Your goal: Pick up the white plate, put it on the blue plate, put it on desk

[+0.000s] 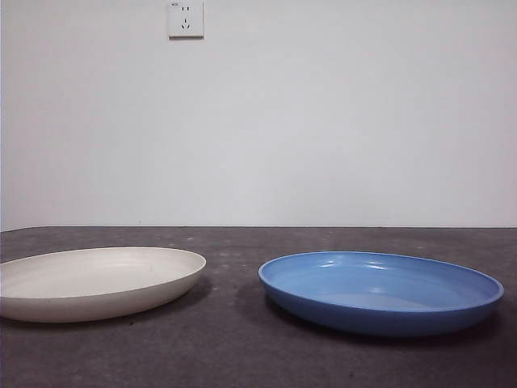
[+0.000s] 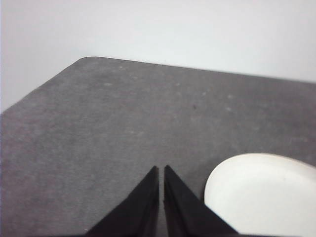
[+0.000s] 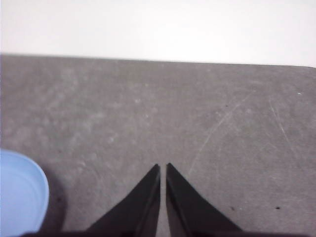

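The white plate (image 1: 93, 281) lies flat on the desk (image 1: 234, 347) at the left of the front view. The blue plate (image 1: 380, 289) lies flat on the desk at the right, apart from the white one. My left gripper (image 2: 161, 169) is shut and empty, above bare desk (image 2: 108, 128) with the white plate (image 2: 264, 195) just beside it. My right gripper (image 3: 163, 166) is shut and empty, above bare desk (image 3: 197, 113), with an edge of the blue plate (image 3: 19, 192) off to one side. Neither arm shows in the front view.
A white wall with a socket (image 1: 185, 18) stands behind the desk. The desk's far edge and a rounded corner (image 2: 86, 60) show in the left wrist view. A gap of bare desk lies between the two plates.
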Tool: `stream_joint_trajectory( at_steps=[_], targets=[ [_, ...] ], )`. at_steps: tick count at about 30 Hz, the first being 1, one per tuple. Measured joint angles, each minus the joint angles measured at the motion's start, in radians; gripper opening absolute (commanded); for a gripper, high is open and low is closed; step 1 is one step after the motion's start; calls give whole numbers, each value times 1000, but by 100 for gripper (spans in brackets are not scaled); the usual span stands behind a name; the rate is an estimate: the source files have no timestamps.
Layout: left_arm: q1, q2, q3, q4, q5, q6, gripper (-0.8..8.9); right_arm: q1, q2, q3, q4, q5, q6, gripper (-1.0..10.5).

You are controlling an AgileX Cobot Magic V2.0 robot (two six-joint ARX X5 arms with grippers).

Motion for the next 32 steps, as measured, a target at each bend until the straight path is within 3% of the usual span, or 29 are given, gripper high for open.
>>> stream_joint_trajectory(
  at_steps=[5, 9, 16, 24, 32],
  targets=[
    [0, 0, 0, 13, 0, -62, 17, 0, 0, 0, 10, -29, 100, 12],
    [-8, 16, 8, 10, 10, -158, 18, 0, 0, 10, 5, -66, 197, 11],
    [-55, 118, 141, 10, 26, -255, 18, 0, 34, 143, 1, -84, 312, 11],
    [-69, 339, 412, -6, 90, -235, 17, 0, 252, 367, -21, -164, 337, 11],
    [-69, 588, 712, -76, 240, -153, 17, 0, 538, 641, -122, -389, 325, 11]
  ],
)
